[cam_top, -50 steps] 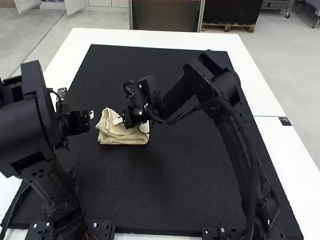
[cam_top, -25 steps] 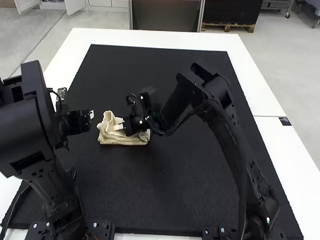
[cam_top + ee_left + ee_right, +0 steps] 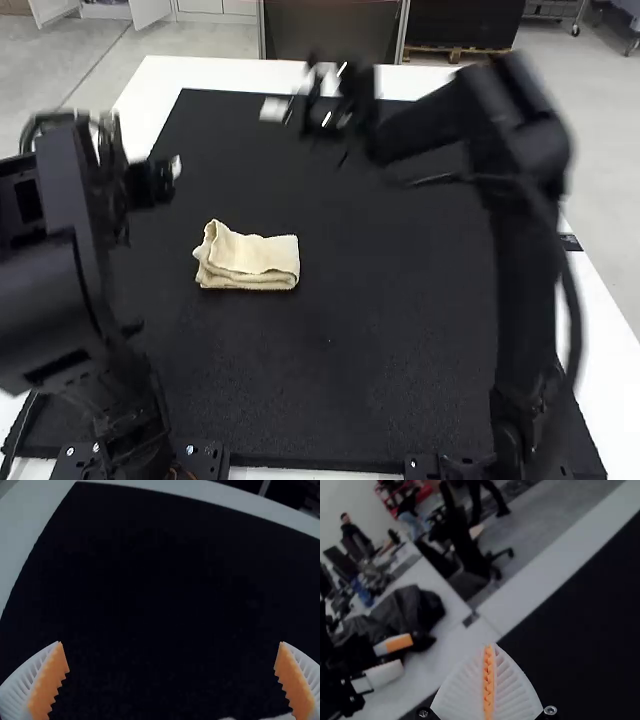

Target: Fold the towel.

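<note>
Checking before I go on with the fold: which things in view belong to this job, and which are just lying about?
Part of the job:
towel, folded in layers
black mat, under the towel
left gripper, open
right gripper, fingers together

Just lying about:
dark bunched cloth, on a white tabletop
small blue item, beyond that cloth

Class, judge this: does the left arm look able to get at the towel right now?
Probably yes: the left gripper is open near the towel, nothing seems to block the way, and the right gripper is well beyond it.
</note>
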